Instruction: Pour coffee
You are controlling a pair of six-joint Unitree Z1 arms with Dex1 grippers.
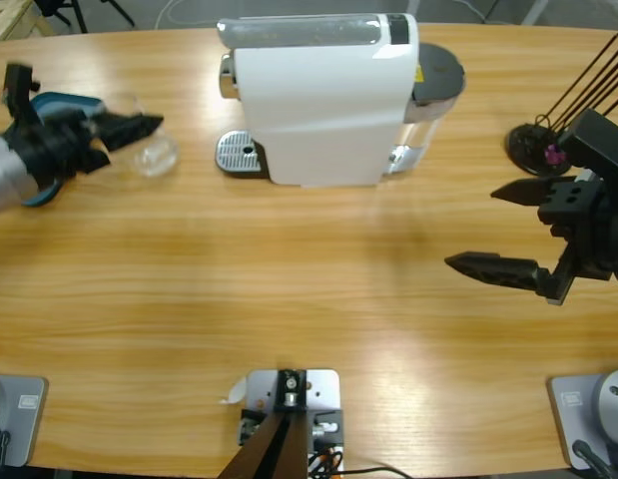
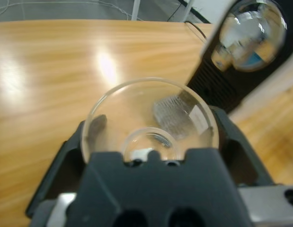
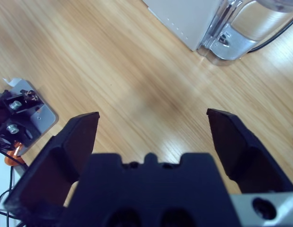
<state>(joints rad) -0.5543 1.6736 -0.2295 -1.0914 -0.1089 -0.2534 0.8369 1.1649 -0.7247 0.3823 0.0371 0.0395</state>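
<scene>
Coffee is not visible in the glass [image 2: 148,123] my left gripper [image 1: 129,128] clasps, ready for the coffee machine [image 1: 318,95]; my right gripper [image 3: 153,132] waits wide open, empty.

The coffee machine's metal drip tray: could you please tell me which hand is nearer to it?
The left hand, closed around the clear glass, sits just beside the drip tray. The right hand hangs open beyond the coffee machine's other end.
</scene>
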